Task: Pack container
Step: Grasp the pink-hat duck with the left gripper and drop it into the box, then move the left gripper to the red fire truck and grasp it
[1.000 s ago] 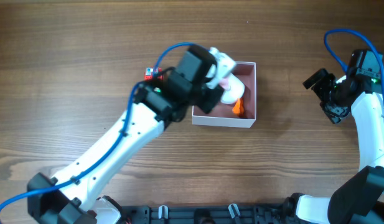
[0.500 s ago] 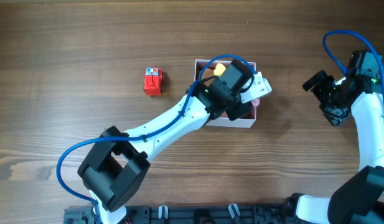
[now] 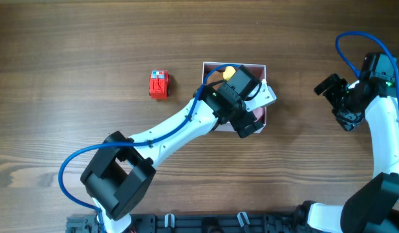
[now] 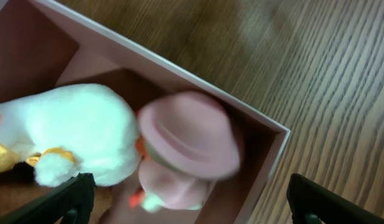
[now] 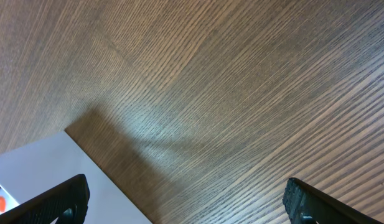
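The container [image 3: 251, 65], a shallow white box with a pink inside, lies mid-table with my left arm across it. My left gripper [image 3: 260, 111] hangs open over its right part. In the left wrist view the gripper [image 4: 192, 210] is open wide above a pink toy in a hat [image 4: 188, 140], and its fingers are clear of the toy. Beside that toy a white plush toy [image 4: 73, 134] lies in the container [image 4: 266, 124]. A small red toy [image 3: 159, 84] sits on the table left of the box. My right gripper [image 3: 333, 101] is open and empty far to the right.
A yellow item [image 3: 229, 70] shows at the container's far edge. The right wrist view shows the right gripper [image 5: 192, 208] over bare wood, with the box's white wall [image 5: 36, 171] at the lower left. Arm bases stand along the table's front edge [image 3: 205, 223].
My left arm swung right over the container, uncovering the red toy. Its gripper then opened, and the pink toy now rests inside the box. The right arm stayed still.
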Controlling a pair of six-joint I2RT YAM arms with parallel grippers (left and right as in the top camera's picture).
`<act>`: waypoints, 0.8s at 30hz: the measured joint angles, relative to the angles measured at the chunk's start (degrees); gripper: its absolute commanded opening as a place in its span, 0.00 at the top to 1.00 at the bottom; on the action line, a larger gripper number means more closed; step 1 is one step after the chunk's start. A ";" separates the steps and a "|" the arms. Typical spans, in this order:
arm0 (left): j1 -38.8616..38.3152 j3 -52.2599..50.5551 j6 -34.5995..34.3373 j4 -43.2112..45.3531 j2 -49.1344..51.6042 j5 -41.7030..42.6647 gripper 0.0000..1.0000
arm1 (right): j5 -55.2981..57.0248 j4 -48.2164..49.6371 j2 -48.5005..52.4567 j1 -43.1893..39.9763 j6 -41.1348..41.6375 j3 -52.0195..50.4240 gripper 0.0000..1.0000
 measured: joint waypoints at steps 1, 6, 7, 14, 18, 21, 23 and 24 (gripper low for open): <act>0.11 0.00 -0.50 -0.02 -0.04 0.00 0.00 | 0.02 -0.02 0.00 0.00 0.00 0.00 0.01; 3.19 -0.04 -2.62 -4.46 -8.68 -0.02 0.00 | 0.00 -0.02 0.00 0.00 -0.02 0.00 0.00; 4.44 0.02 -2.75 -5.75 -12.11 0.02 0.00 | 0.00 -0.02 0.00 0.00 0.00 0.00 0.00; 29.03 0.92 -17.88 -16.83 -17.53 -2.43 0.14 | 0.00 0.00 0.00 0.00 0.00 0.00 0.00; 35.17 0.90 -25.24 -16.85 -7.21 -3.13 0.11 | 0.02 -0.07 0.00 0.00 0.00 0.00 0.01; 35.43 0.81 -27.41 -15.50 -1.16 -3.19 0.11 | 0.00 -0.42 0.00 0.00 0.00 0.00 0.00; 35.36 0.81 -28.04 -14.16 2.25 -3.23 0.10 | 0.00 -0.44 0.00 0.00 0.00 0.00 0.00; 35.36 0.81 -28.30 -13.62 4.04 -3.48 0.10 | 0.00 -0.44 0.00 0.00 0.00 0.00 0.00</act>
